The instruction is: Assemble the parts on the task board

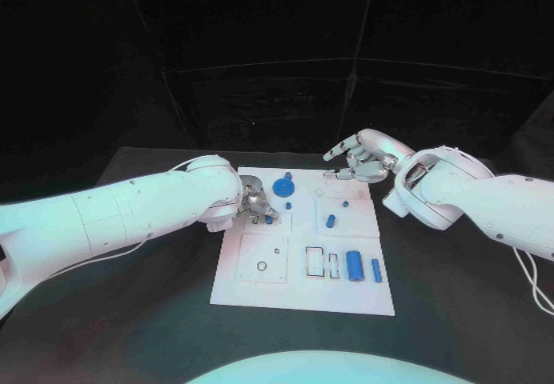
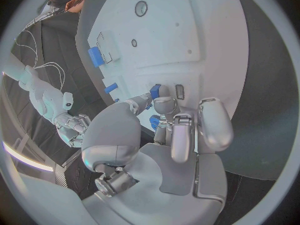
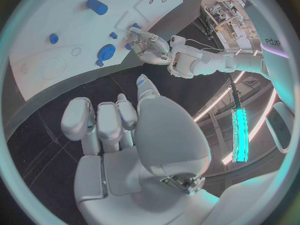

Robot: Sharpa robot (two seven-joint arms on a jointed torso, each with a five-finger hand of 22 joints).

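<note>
Nearest on the task board (image 1: 303, 298), by its near right corner: two blue cylinders (image 1: 355, 266) lying flat. Mid-board, a small blue peg (image 1: 331, 221) stands well clear of both hands. Left hand (image 1: 256, 205) at the board's left edge, fingertips pinching a small blue part (image 2: 154, 91). Right hand (image 1: 363, 162) over the far right corner, fingers loosely curled, holding nothing; blue round part (image 1: 284, 187) sits apart from it.

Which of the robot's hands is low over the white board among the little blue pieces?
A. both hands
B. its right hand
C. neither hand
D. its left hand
D: the left hand has its fingers low over the task board at a small blue part, while the right hand hovers past the board's far edge, holding nothing.
</note>
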